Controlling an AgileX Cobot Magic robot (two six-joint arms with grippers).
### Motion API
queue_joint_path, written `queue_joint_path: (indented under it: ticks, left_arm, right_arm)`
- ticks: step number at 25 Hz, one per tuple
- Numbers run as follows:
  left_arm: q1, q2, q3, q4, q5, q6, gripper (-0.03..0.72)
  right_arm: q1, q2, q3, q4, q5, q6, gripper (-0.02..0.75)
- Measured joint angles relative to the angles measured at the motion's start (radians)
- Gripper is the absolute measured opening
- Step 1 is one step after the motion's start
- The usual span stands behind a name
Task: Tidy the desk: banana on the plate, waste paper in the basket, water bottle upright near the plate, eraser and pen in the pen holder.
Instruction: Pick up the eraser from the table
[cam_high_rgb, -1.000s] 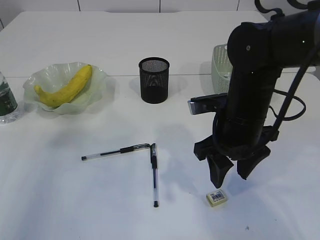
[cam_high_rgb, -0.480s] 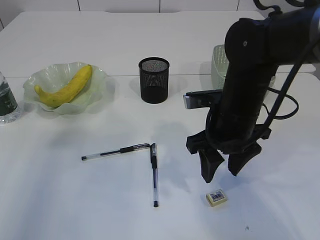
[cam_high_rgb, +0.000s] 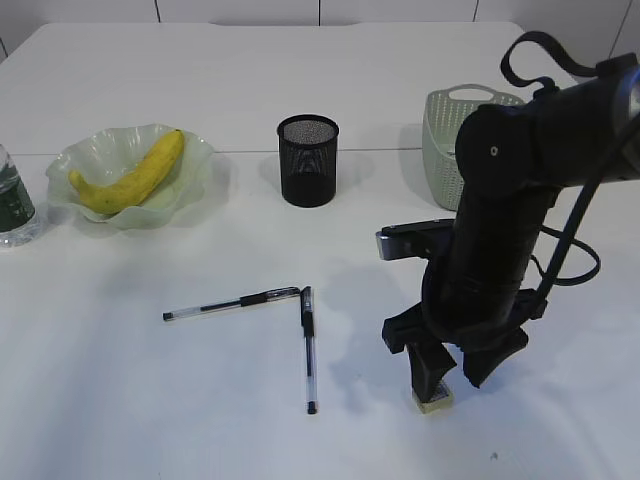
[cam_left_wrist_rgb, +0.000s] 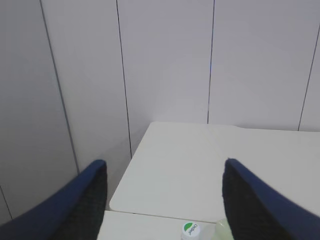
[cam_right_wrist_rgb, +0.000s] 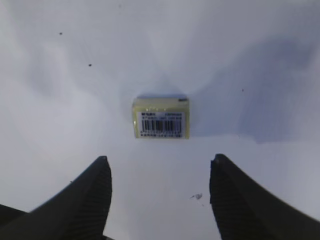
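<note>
eraser (cam_right_wrist_rgb: 160, 117) — barcode label, text unreadable

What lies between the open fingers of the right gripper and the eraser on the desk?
Nothing: in the right wrist view only bare desk separates the right gripper from the eraser, which lies just ahead of the fingertips, untouched.

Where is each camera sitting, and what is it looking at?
Exterior view: in front of the desk, above it, looking down at a slant; shows the right arm and right hand low over the eraser.
Left wrist view: on the left arm, facing the wall and the desk's far edge; shows the open left hand and the water bottle cap.
Right wrist view: on the right arm, looking straight down; shows the open right hand's fingers and the eraser just ahead of them.
Shared: the eraser, in the exterior and right wrist views.
</note>
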Motion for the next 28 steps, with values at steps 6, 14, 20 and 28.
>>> queue_joint_path:
  ticks: [6,14,20,28]
  left_arm:
    - [0.000,0.000,0.000,0.000,0.000,0.000,0.503]
    - [0.000,0.000,0.000,0.000,0.000,0.000,0.503]
    - [0.000,0.000,0.000,0.000,0.000,0.000,0.502]
    - [0.000,0.000,0.000,-0.002,0.000,0.000,0.501]
  right_arm:
    - [0.000,0.000,0.012,-0.006,-0.082,-0.019,0.463]
    - [0.000,0.020,0.012,-0.019,-0.112,-0.027,0.463]
    - [0.000,0.037,0.013,-0.029,-0.118,-0.029,0.463]
    - [0.000,0.053,0.013,-0.034,-0.127,-0.031,0.463]
